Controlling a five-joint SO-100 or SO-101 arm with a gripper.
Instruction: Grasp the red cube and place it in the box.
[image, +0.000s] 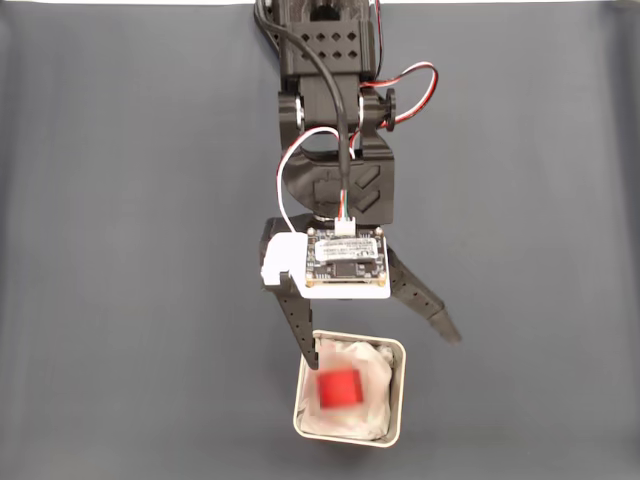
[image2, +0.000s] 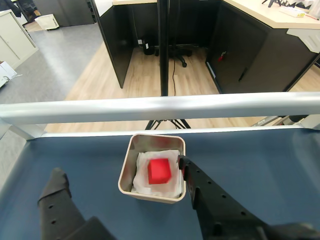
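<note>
Red cube (image: 339, 389): inside the box (image: 398, 395), lying on the white cloth lining (image: 370, 362), roughly central. Blurred in the fixed view, sharp in the wrist view (image2: 160, 171). No long axis, all faces equal; in the wrist view it sits turned slightly out of square with the box walls, top face up.

Box (image2: 126, 170): square, white-rimmed, rounded corners, upright on the dark blue counter (image: 120, 250), near its edge rail (image2: 150, 107) in the wrist view.

Claw (image: 382, 352): black, two fingers, spread wide and holding nothing. In the fixed view one fingertip (image: 309, 358) lies over the box's upper-left corner, and the other (image: 447, 328) stands outside the box to its upper right. The cube is apart from both fingers, just below the gap between them in that view.

Claw in the wrist view (image2: 120, 172): one finger (image2: 197, 182) just beside the box's right wall, the other (image2: 57, 187) well to the left of the box; the cube lies between them.
</note>
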